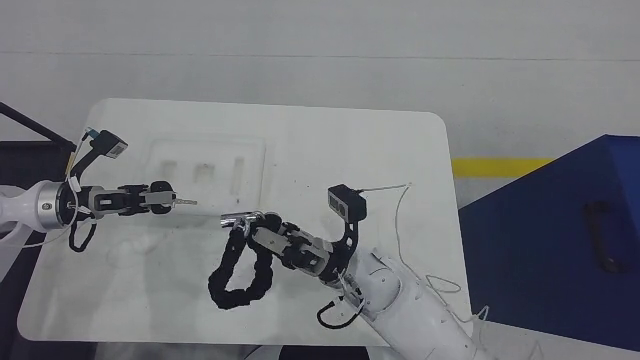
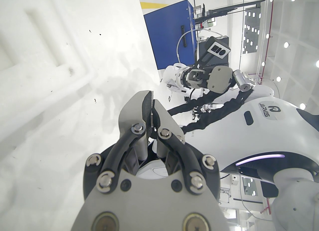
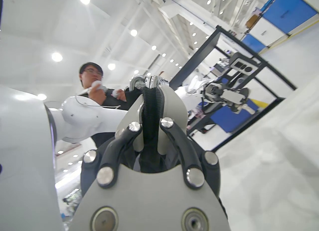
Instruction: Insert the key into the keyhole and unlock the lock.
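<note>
Key (image 1: 184, 202) and lock (image 1: 232, 260) are each held, but they are not yet joined, so I judge the task to be at the approach before insertion. The left tool (image 1: 170, 201) is closed tight on the key's head. The blade sticks out past the fingertips and points across the tabletop (image 1: 400, 160) toward the lock. In the left wrist view the key shows as a thin dark edge pinched between the pads.

The right tool (image 1: 266, 236) is clamped around the lock's black cable (image 3: 149, 117) just behind its silver cylinder (image 1: 236, 222). The rest of the cable loops away toward the robot's side, and I cannot tell whether it rests on the tabletop. The cylinder's end is turned toward the key. The left wrist view shows a dark mark on that face that is probably the keyhole, though it is too small to be sure. Key tip and cylinder are near each other with a clear gap between them. A white foam tray (image 1: 205, 165) with shallow recesses lies on the tabletop beyond the key, apart from both.

Done, by my reading: both pieces are gripped and roughly aimed at each other. Left to do: closing the gap, lining the blade up with the slot, pushing it in, and turning it to release the lock.
</note>
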Controlling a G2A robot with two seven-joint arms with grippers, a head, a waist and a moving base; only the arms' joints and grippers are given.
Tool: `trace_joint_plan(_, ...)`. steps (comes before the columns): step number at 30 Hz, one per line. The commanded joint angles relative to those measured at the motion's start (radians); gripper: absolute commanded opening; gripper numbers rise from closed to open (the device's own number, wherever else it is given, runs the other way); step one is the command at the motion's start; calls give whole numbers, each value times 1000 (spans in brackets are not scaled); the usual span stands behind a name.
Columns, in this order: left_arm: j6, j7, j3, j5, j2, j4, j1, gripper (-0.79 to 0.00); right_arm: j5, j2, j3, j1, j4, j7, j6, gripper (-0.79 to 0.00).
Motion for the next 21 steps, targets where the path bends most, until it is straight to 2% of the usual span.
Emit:
trace_joint_plan(1, 0, 0, 0, 0, 0, 0, 0, -785, 165, -14, -51, 40, 58, 43, -8, -785)
trace_joint_plan(5, 0, 0, 0, 0, 0, 0, 0, -785, 375, -39, -121, 88, 128, 131, 1, -785)
trace_joint_plan(21, 0, 0, 0, 0, 0, 0, 0, -785, 375, -39, -121, 88, 128, 131, 1, -785)
